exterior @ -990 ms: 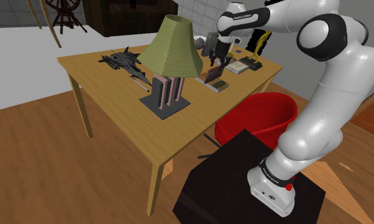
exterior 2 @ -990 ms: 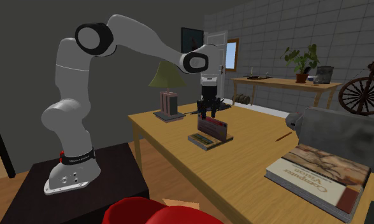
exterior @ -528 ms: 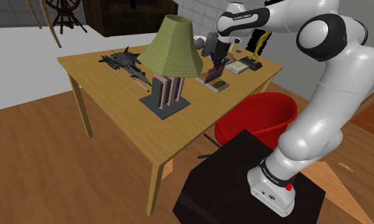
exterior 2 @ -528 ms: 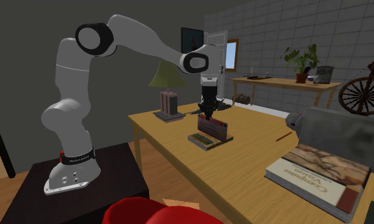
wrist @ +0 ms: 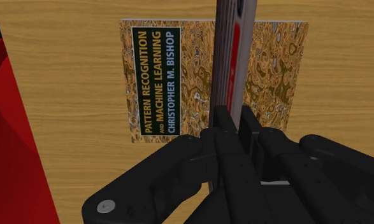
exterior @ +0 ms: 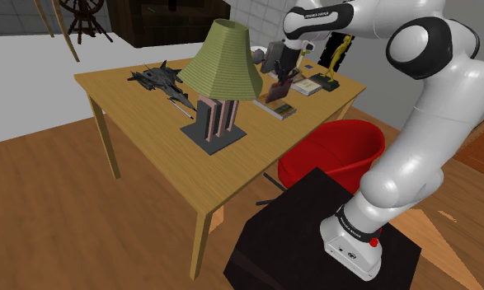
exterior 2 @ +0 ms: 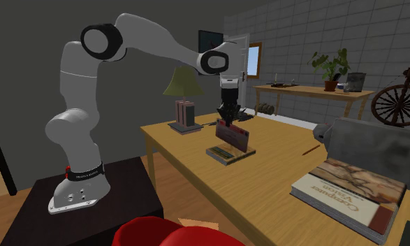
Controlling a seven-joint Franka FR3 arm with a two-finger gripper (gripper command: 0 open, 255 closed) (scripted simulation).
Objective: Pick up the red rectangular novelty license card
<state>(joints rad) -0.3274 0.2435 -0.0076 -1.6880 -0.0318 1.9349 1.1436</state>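
The gripper (wrist: 233,119) pinches the red card (wrist: 234,57) upright, edge-on over the book (wrist: 278,76). A lamp (exterior: 222,59) stands near the book, a red chair (exterior: 335,147) close to it.

Table layout around the lamp

A lamp (exterior: 222,62) stands on the table (exterior: 149,115) near one end. In the shoulder view a model plane (exterior: 156,78) lies behind it to the left, and a book (exterior: 279,109) lies flat to its right. The card (exterior 2: 232,135) hangs on edge over that book, clasped between the fingers of the gripper (exterior 2: 227,120). A second book (exterior: 312,85) lies further back, toward the table's far corner. A chair (exterior: 335,152) sits beside the table, between it and the stand (exterior: 298,239). In the second exterior view, a plant (exterior 2: 330,70) stands on a side table (exterior 2: 308,91) by the back wall.
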